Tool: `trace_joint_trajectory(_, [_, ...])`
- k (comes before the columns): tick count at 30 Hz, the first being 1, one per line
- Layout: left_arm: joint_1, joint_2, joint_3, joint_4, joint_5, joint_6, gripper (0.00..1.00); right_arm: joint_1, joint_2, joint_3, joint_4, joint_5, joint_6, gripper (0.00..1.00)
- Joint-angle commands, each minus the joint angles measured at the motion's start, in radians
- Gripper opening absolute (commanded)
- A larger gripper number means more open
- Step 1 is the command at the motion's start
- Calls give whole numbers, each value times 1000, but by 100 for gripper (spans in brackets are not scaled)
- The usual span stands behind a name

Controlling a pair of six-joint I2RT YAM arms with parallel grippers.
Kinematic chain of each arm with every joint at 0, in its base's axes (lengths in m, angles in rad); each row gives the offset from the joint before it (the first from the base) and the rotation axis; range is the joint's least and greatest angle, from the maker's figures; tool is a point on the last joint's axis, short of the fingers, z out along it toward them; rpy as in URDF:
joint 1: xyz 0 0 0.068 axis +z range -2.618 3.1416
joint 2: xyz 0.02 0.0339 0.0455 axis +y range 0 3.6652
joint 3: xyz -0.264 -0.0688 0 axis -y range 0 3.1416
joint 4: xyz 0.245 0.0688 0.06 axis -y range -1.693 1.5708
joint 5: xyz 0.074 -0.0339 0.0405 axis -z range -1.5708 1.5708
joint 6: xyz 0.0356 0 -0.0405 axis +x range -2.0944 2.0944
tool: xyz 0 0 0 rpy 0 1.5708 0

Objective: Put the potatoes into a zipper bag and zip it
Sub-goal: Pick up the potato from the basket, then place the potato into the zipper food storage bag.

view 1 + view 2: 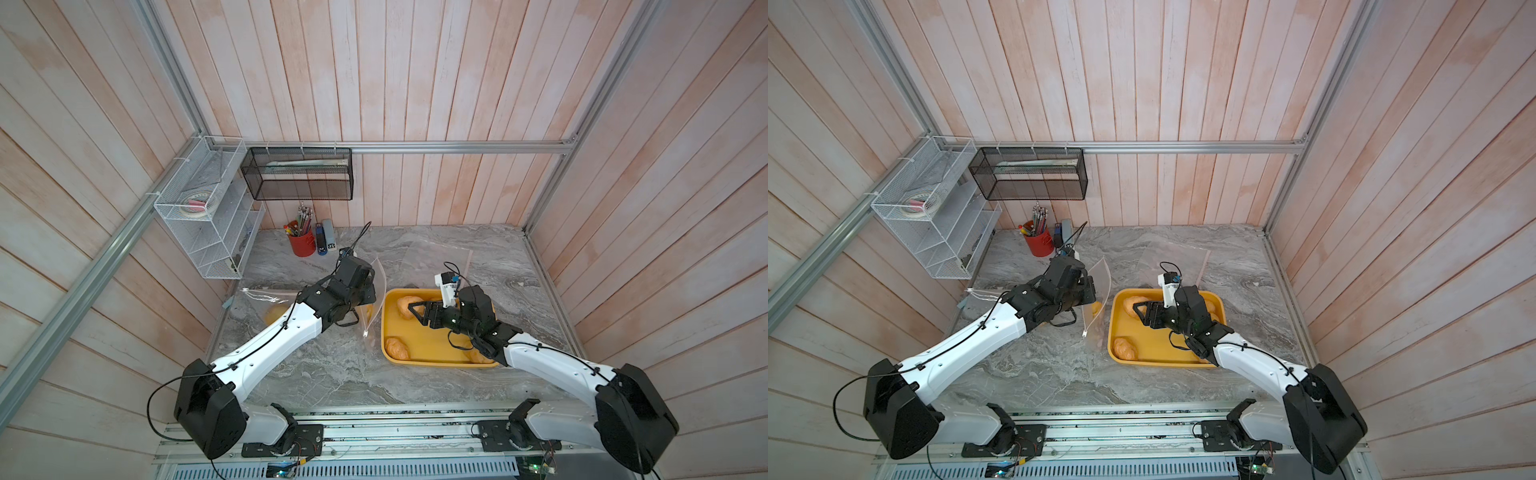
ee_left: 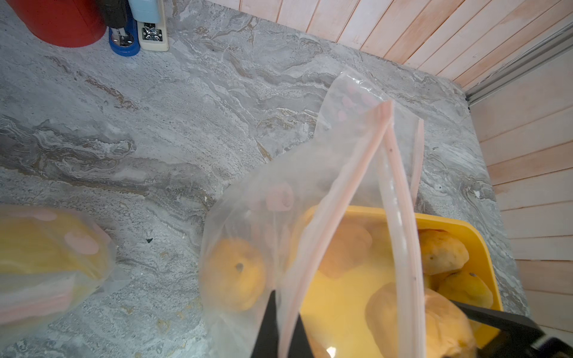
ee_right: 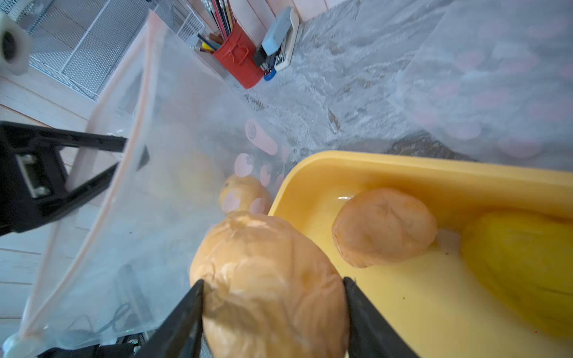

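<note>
Toward 9 o'clock on the table (image 1: 332, 374) we see the left end effector (image 2: 283, 331) pressed together on the rim of the bag (image 2: 310, 173), which it holds upright and open with a bagged potato (image 2: 237, 272) at the bottom. At the bag's 3 o'clock sits the tray (image 1: 428, 340), a loose potato (image 1: 397, 348) in its 7 o'clock corner. Over the tray's 10 o'clock corner the right end effector (image 3: 273, 280) pinches the held potato (image 3: 266, 248), just beside the bag's mouth.
</note>
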Motion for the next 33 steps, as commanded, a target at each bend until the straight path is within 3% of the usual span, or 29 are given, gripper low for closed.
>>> trace_joint_trajectory(1, [5,-24,-6,5,-1,1,0,58,-52,118,-152,160,-39,39])
trace_joint_trajectory(5, [5,-26,-7,5,-1,3,0,127,-34,260,-230,255,-77,38])
trace_joint_trajectory(14, [5,-26,-7,6,5,7,0,177,127,502,-308,301,-136,35])
trace_joint_trajectory(24, [6,-21,-2,11,19,19,0,215,250,568,-353,324,-164,33])
trace_joint_trajectory(33, [6,31,50,-46,6,26,0,249,299,577,-433,460,-194,31])
